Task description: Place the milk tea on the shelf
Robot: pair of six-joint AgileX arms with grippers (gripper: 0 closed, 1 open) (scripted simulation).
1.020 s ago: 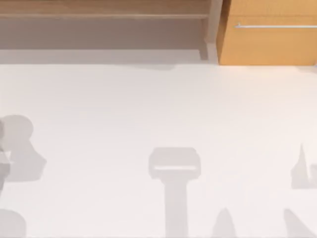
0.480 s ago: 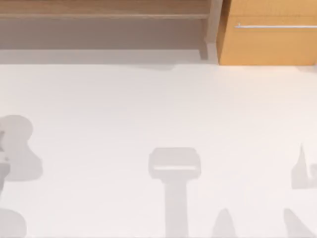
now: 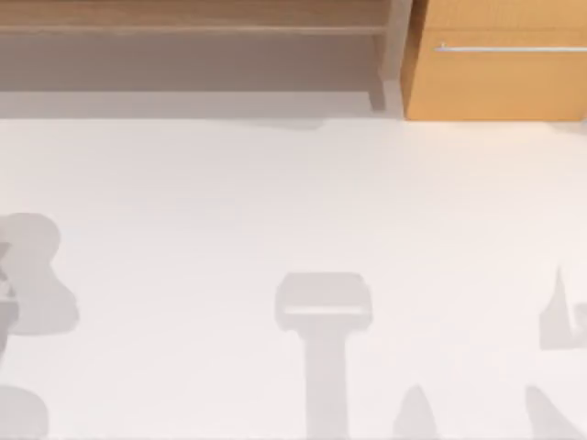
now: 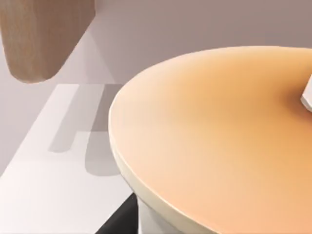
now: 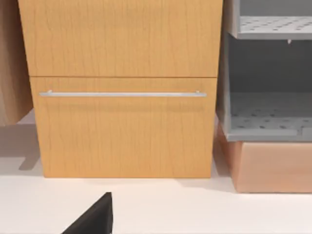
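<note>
2 pieces of furniture stand along the far edge of the white table [image 3: 293,211] in the top view: the shelf [image 3: 193,27], light-brown with 1 long horizontal board and a pale upright post, runs from the left side to past the middle. The orange-wood cabinet [image 3: 500,82] with its silver bar handle [image 3: 509,48] stands just beside it at the right. Grey shadows lie on the near half of the tabletop.

From my left wrist camera, the milk tea [image 4: 219,146] sits very close below the lens. It has a round, smooth orange-tan top with a cream rim, and a pale cup wall under it. A small white piece rises from that top at the picture's edge. A dark part of my left gripper [image 4: 119,222] shows right against the cup's side, but I cannot tell whether this gripper is open or clamped on the cup. Beyond the cup lie a white surface and a rounded wooden end [image 4: 44,39], apart from the cup.

My right wrist camera faces the cabinet front squarely, with a grey perforated rack [image 5: 268,73] next to it resting on a light-brown box [image 5: 273,168]. A dark wedge of my right gripper [image 5: 95,219] shows over the white table, and I cannot tell its state either.
</note>
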